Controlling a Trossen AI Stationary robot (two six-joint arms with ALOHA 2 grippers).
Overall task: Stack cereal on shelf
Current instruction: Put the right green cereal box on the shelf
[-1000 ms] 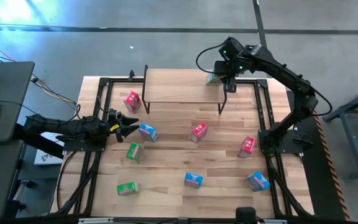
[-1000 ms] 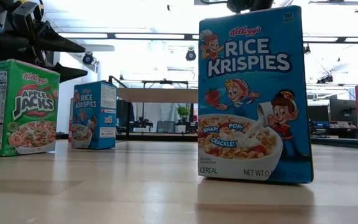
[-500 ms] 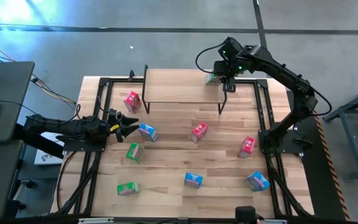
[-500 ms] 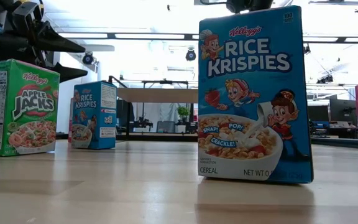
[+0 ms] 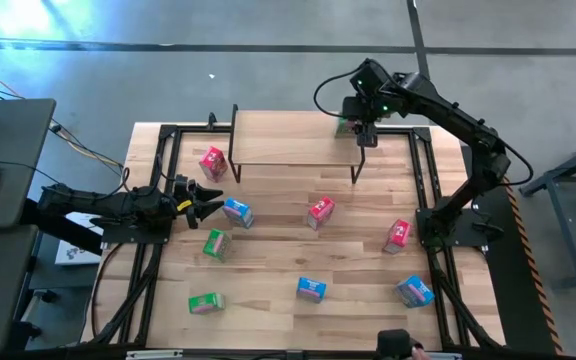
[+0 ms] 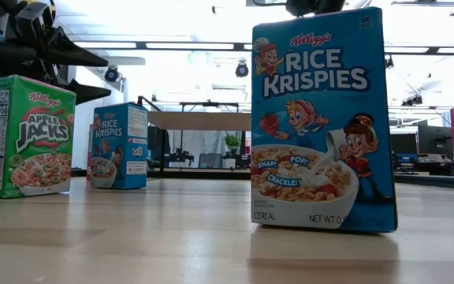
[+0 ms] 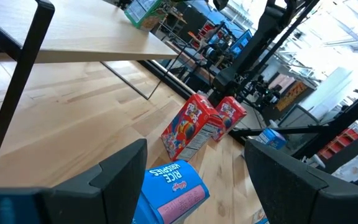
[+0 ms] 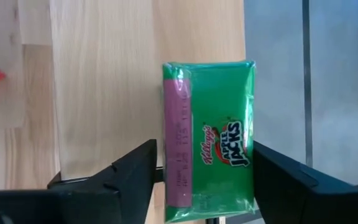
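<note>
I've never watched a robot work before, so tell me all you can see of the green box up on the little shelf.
The green cereal box is small glossy cardboard printed "Apple Jacks", with a pink side panel. It lies on the light-wood shelf, at the shelf's far right corner by an edge. The right gripper hangs directly above, its dark fingers spread either side of the box with gaps showing, so it appears released.

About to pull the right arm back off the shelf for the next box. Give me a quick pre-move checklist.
1. Right gripper open, fingers clear of the green box: ok.
2. Green box on the shelf: ok, near its right end.
3. Box fully supported at the edge: cannot tell.
4. Left gripper open, waiting beside a blue box: ok.
5. Boxes left on the table: eight, not ok yet.
</note>
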